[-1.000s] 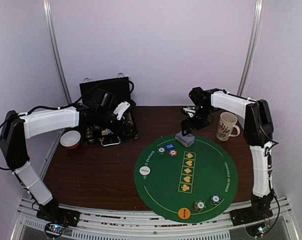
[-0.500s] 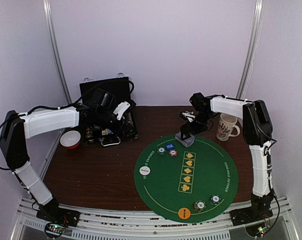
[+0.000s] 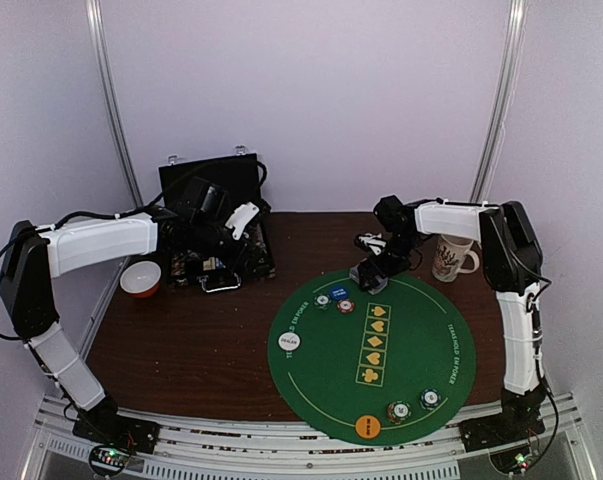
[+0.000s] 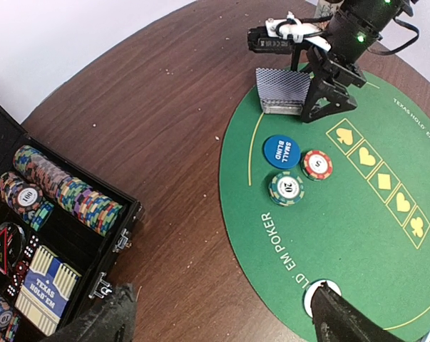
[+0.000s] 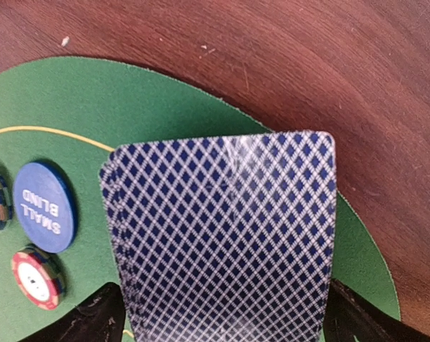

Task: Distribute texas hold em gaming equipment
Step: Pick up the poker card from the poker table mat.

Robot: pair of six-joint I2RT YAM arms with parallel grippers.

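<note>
A deck of blue-backed cards [image 3: 369, 278] lies at the far edge of the round green mat [image 3: 421, 345]. In the right wrist view the deck [image 5: 222, 242] fills the space between my two spread fingers. My right gripper [image 3: 377, 266] is open, low at the deck's near end. Beside the deck lie a blue small-blind disc [image 4: 282, 151], a red chip [image 4: 316, 164] and a green chip [image 4: 286, 188]. The white dealer disc [image 3: 289, 341] lies at the mat's left. An orange disc [image 3: 367, 427] and two chips [image 3: 398, 411] lie at its near edge. My left gripper [image 4: 222, 306] is open and empty above the table.
The open black chip case [image 3: 216, 190] stands at the back left, with rows of chips [image 4: 65, 192] and a card box [image 4: 47, 288] inside. A white bowl [image 3: 140, 278] with a red outside sits left of it. A cream mug [image 3: 452, 252] stands right of my right gripper.
My right gripper has moved down and to the left, closer over the deck. The deck, the chips and my left arm have not moved.
</note>
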